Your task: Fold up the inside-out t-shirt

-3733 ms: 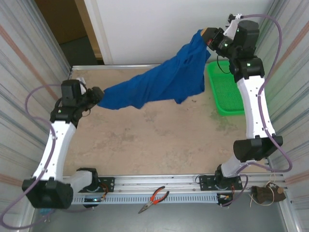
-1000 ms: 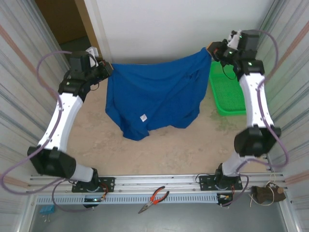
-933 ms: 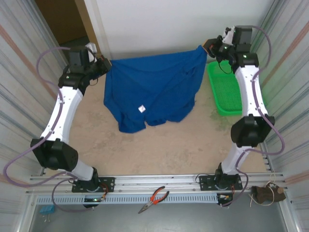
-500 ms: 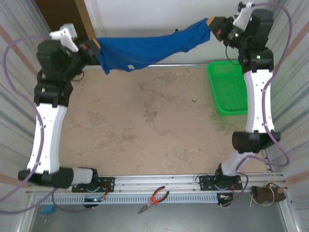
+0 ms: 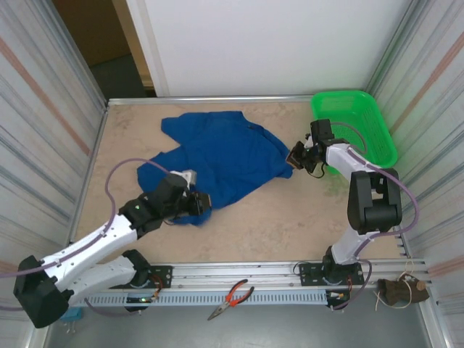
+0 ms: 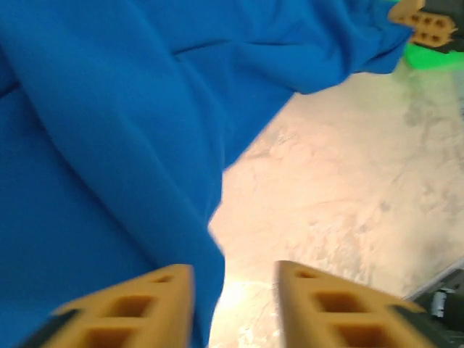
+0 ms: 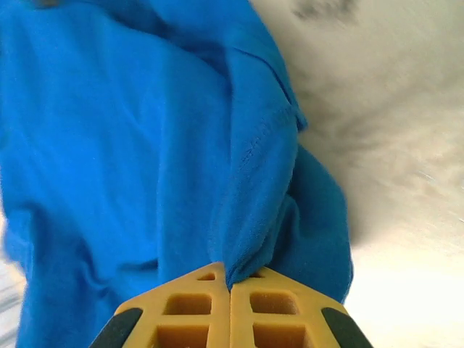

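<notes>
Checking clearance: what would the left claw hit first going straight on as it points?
Probably the blue t-shirt, whose edge lies just ahead of the open left claw; bare table lies beside it. Depth is unclear.

You have a green basket [image 5: 370,123] in the table's [image 5: 239,217] far right corner. Red-handled pliers [image 5: 230,297] lie just past its near edge.

Robot test cell in a workshop: striped, curtain-like walls [image 5: 36,109], aluminium mounting rail [image 5: 239,274], red-handled pliers [image 5: 232,297].
</notes>
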Motion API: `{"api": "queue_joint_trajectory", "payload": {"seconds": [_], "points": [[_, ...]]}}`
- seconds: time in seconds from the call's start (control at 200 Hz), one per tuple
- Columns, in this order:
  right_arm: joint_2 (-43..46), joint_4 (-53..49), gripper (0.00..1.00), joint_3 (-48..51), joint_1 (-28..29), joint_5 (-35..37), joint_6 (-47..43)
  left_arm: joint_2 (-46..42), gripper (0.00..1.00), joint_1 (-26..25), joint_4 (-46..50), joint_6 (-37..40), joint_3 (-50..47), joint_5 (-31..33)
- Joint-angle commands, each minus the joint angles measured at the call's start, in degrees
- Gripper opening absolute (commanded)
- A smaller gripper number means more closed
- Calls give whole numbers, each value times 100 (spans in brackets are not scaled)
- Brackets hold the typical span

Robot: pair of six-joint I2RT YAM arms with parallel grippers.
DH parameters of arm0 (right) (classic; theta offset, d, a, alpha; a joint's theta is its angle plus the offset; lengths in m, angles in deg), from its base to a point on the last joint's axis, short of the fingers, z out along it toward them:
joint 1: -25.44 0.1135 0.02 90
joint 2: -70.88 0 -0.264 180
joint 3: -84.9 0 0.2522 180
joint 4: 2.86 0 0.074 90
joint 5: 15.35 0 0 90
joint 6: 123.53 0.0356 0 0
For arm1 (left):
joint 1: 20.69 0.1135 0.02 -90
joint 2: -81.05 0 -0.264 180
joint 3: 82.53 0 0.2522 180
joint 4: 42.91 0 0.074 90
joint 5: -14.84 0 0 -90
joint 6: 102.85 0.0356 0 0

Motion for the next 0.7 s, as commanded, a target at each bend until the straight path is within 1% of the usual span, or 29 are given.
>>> {"api": "queue_joint_trajectory", "payload": {"seconds": [0.0,0.025,0.085,0.165,0.245,0.326,0.411,0.586,0.691], "points": [[367,-93,51,-131,69,362,-390,-319,75,275,329,222,602,886],[446,-143,54,-132,108,430,-401,-306,78,437,455,298,739,820],[657,-270,58,-140,220,685,-416,-218,79,1017,614,488,929,542],[918,-343,62,-86,414,1019,-374,72,81,1803,669,747,1061,142],[1039,-374,62,5,647,1310,-239,650,81,2545,565,1024,1145,-244],[1054,-319,63,193,900,1596,-67,1359,82,3043,410,1253,1259,-476],[1040,-214,63,435,1117,1654,102,2071,82,3350,302,1418,1400,-692],[689,-21,66,625,1340,1852,402,3223,82,3480,416,1768,1844,-188],[248,119,63,472,1328,1862,483,3755,82,3570,363,1678,2027,-344]]}}
